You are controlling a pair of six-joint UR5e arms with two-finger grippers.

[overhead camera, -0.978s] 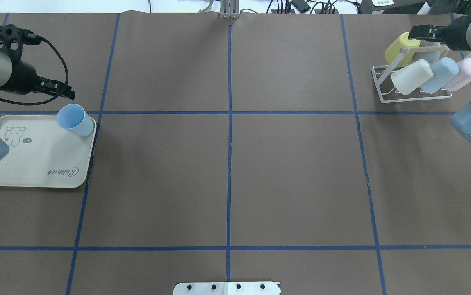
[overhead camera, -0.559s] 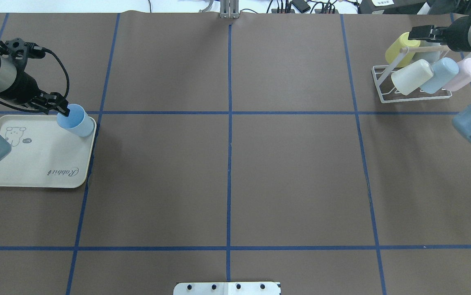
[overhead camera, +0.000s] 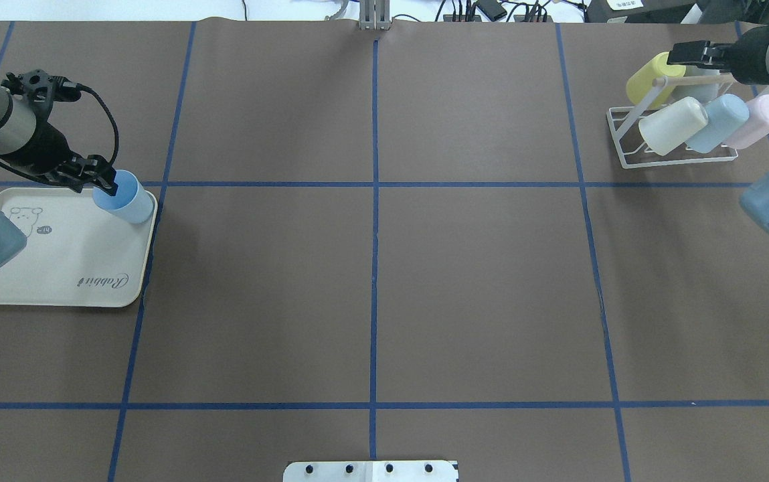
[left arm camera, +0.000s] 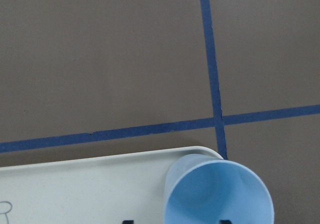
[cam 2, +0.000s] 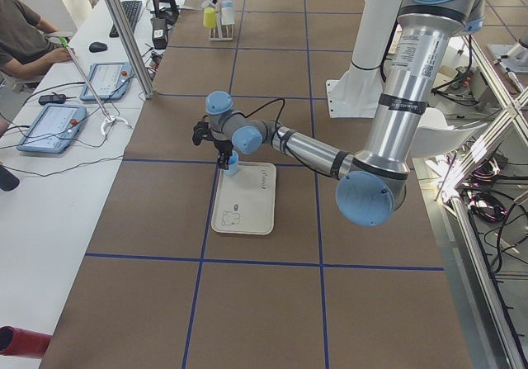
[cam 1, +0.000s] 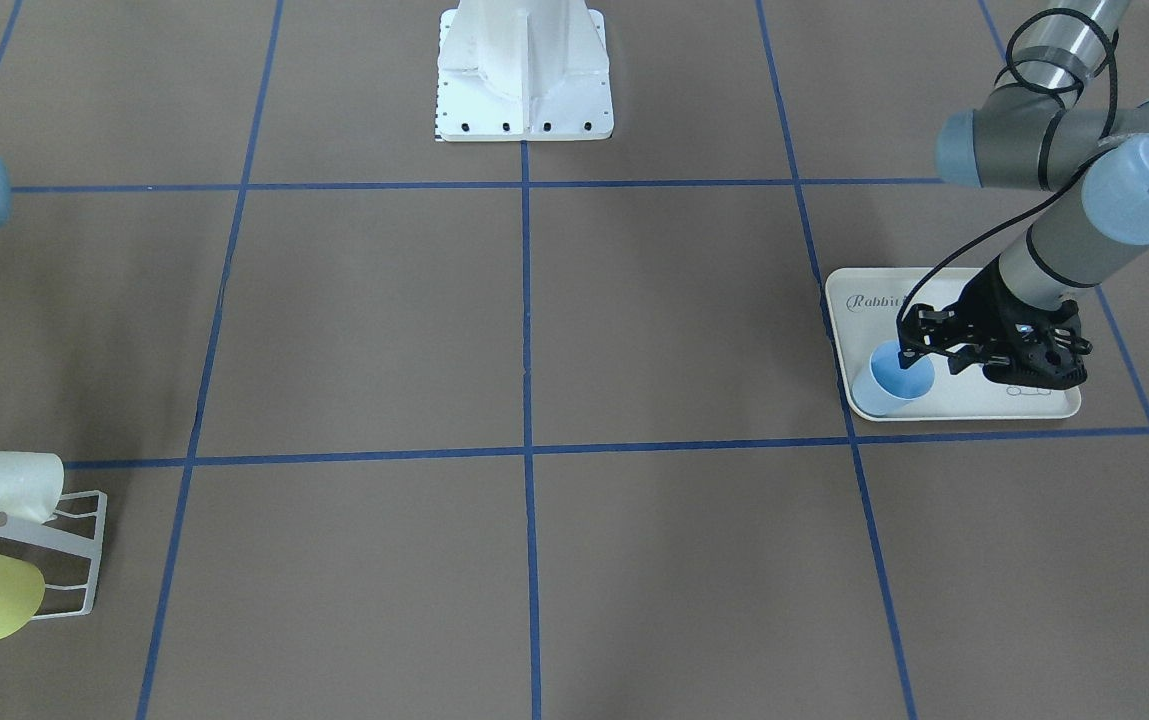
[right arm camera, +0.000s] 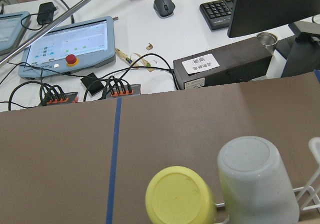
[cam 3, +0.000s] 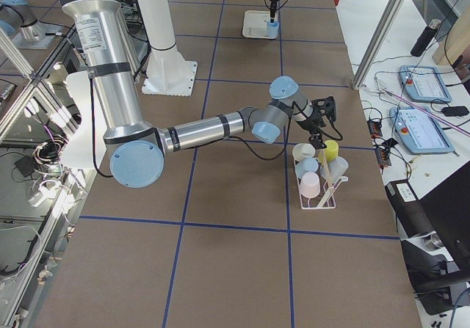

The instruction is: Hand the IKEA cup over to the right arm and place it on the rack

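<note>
A light blue IKEA cup (overhead camera: 126, 199) stands upright at the far right corner of a cream rabbit tray (overhead camera: 56, 268); it also shows in the front view (cam 1: 896, 382) and the left wrist view (left arm camera: 220, 194). My left gripper (overhead camera: 108, 184) is open and straddles the cup's left wall, with one fingertip (left arm camera: 226, 221) inside the mouth and the other outside. My right gripper (overhead camera: 678, 52) hovers over the white wire rack (overhead camera: 625, 144) beside a yellow cup (overhead camera: 648, 80). It looks open and holds nothing.
The rack holds the yellow cup, a cream cup (overhead camera: 672, 125), a light blue cup (overhead camera: 719, 120), a pink cup (overhead camera: 759, 119) and a pale one (right arm camera: 257, 184) behind. Brown table cover with blue tape lines. The robot base plate (overhead camera: 371, 470) sits at the near edge.
My left gripper has come down from behind the tray onto the blue cup's rim. The right arm has hardly moved.
</note>
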